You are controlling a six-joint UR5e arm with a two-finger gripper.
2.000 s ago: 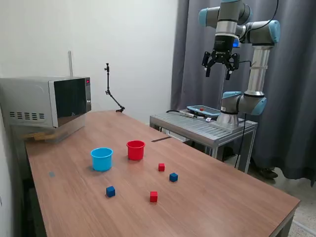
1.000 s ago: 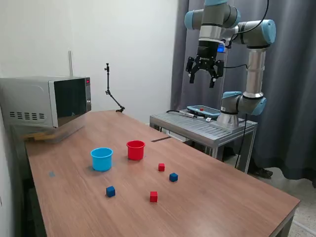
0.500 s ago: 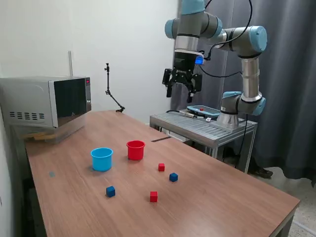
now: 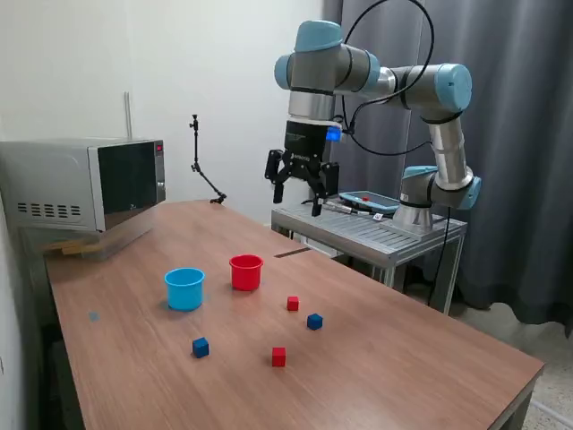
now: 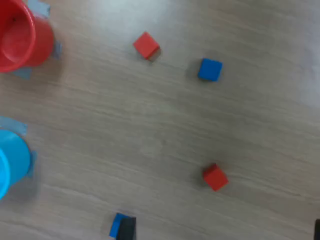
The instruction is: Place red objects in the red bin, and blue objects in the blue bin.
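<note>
None of the four cubes is binned: red cubes [image 4: 293, 304] [image 4: 278, 356] and blue cubes [image 4: 314, 321] [image 4: 200, 348] lie on the table well below the empty, spread-fingered gripper [image 4: 302, 191], outside the red cup [image 4: 246, 272] and blue cup [image 4: 184, 288].

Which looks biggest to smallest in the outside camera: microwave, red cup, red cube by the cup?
1. Microwave, by far.
2. Red cup.
3. Red cube, the tiniest, though the microwave sits farther away.

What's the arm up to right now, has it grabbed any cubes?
Gripper open, empty, high above table. Four cubes loose on table; red cup and blue cup look empty. Nothing blocking.
</note>
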